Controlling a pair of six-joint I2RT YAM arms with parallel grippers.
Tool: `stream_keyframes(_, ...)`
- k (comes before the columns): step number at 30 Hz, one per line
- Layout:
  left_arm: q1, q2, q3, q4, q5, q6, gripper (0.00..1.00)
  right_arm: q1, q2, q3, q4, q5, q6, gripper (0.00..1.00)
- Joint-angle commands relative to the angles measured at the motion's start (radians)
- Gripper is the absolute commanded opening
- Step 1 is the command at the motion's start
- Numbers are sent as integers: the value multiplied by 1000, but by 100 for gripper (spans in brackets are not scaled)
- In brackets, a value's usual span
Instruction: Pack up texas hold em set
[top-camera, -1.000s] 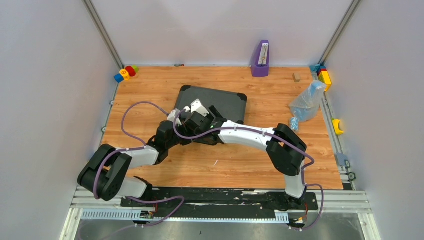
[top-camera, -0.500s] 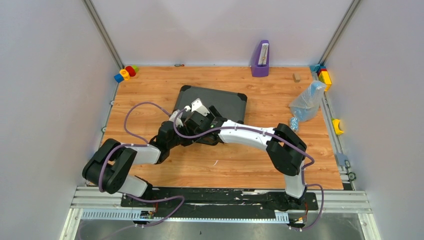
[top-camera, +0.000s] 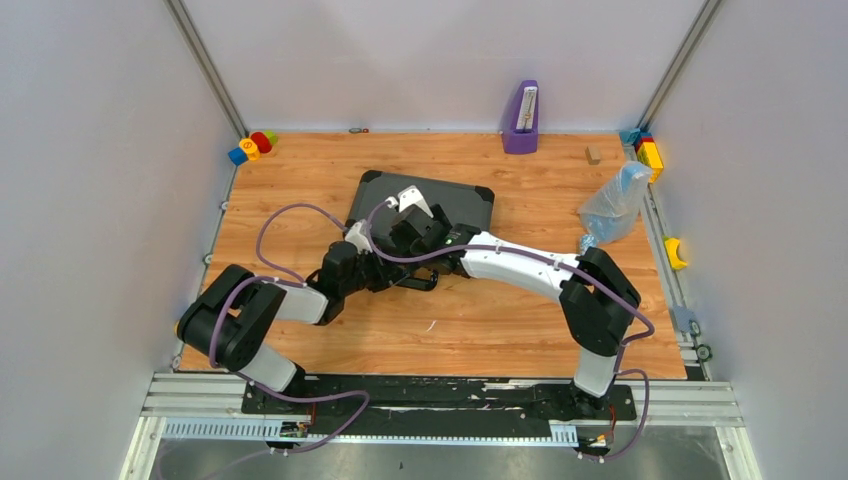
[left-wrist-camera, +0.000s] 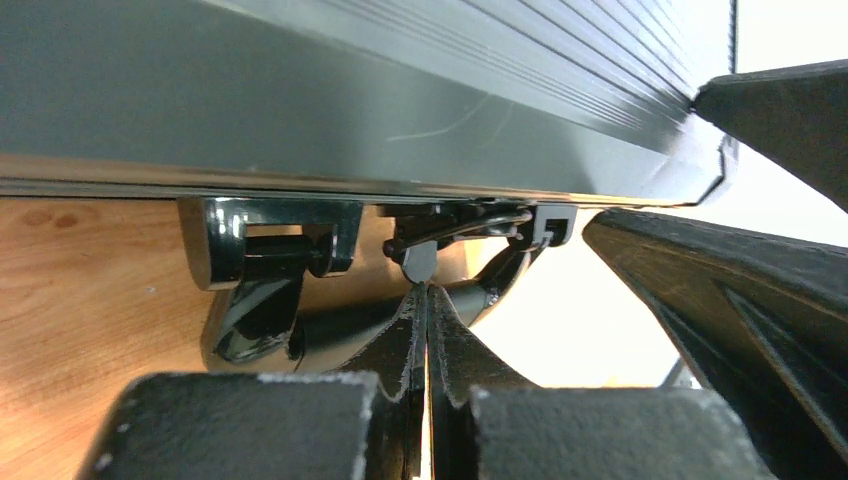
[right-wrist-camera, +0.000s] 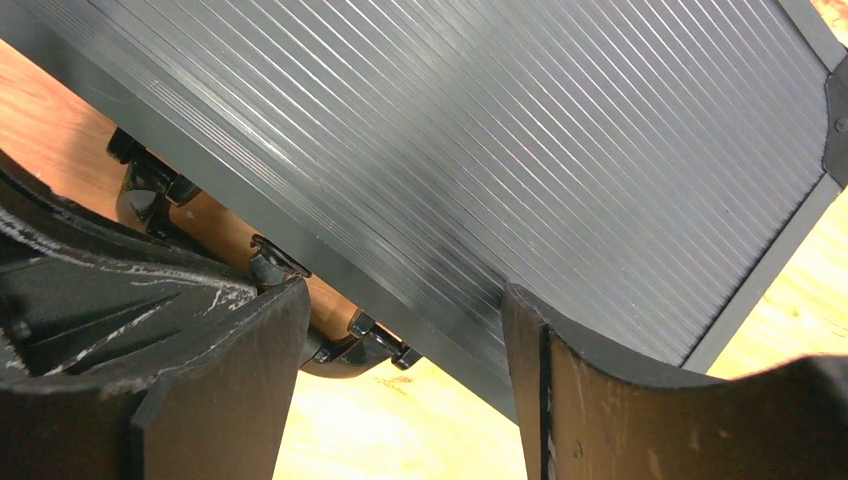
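Note:
The black hard case (top-camera: 455, 200) lies shut and flat on the wooden table. Chips, card decks, triangle and dice are out of view. My left gripper (top-camera: 398, 276) is shut and low at the case's near edge. In the left wrist view its tips (left-wrist-camera: 425, 292) meet just under a small grey latch tab (left-wrist-camera: 418, 262), beside the black handle (left-wrist-camera: 290, 330), with nothing between them. My right gripper (top-camera: 412, 232) is open above the same near edge. In the right wrist view it (right-wrist-camera: 400, 345) spans the ribbed lid (right-wrist-camera: 560, 150) and the handle (right-wrist-camera: 340, 345) without gripping either.
A purple upright metronome-like object (top-camera: 521, 118) stands at the back. Toy blocks sit at the back left (top-camera: 251, 146) and back right (top-camera: 649, 152). A clear plastic bag (top-camera: 615, 203) lies at the right, and a small wooden block (top-camera: 593, 154) lies behind it.
The left wrist has shifted slightly right along the case's near edge. The left arm has shifted right with it. The case has not moved.

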Motion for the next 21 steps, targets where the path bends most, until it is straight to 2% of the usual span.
stream_keyframes(1,-14,-33,53,-56,-69,44,0,-12,104,-108,-106,-339,122,70)
stream_keyframes(5,-22,-38,87,-159,-118,92,0,-19,91,-118,-97,-353,124,69)
stream_keyframes(17,-30,51,143,-234,-142,169,0,-35,67,-139,-91,-360,122,68)
stream_keyframes(21,-58,32,165,-341,-229,226,0,-41,61,-142,-88,-372,124,67)
